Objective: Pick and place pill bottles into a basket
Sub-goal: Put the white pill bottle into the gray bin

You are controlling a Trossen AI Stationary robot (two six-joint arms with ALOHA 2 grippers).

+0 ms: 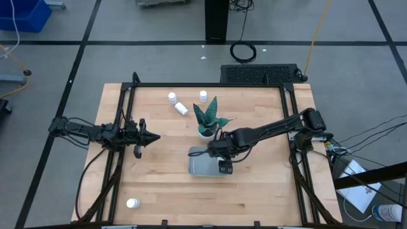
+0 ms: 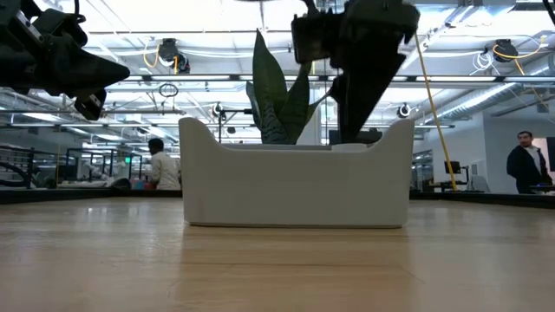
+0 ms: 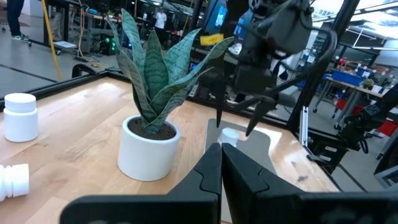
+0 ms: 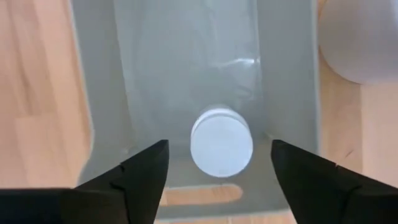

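The pale grey-blue tray [image 1: 198, 166] lies on the table's middle, next to the potted plant. My right gripper [image 4: 219, 144] hangs open above the tray's right end [image 1: 218, 154], pointing down. One white pill bottle [image 4: 221, 142] stands upright on the tray floor between and below its fingers, untouched; it also shows in the left wrist view [image 3: 230, 133]. Three bottles [image 1: 172, 97] [image 1: 182, 109] [image 1: 203, 96] are at the table's far side, the middle one lying down. One bottle [image 1: 132, 203] stands at the near left corner. My left gripper [image 1: 151, 136] is shut and empty at the table's left.
A small white pot with a spiky green plant [image 1: 206, 121] stands just beyond the tray's far edge, close to my right arm. A black frame [image 1: 191, 85] runs along the table's edges. People show in the room behind the table [image 2: 525, 165].
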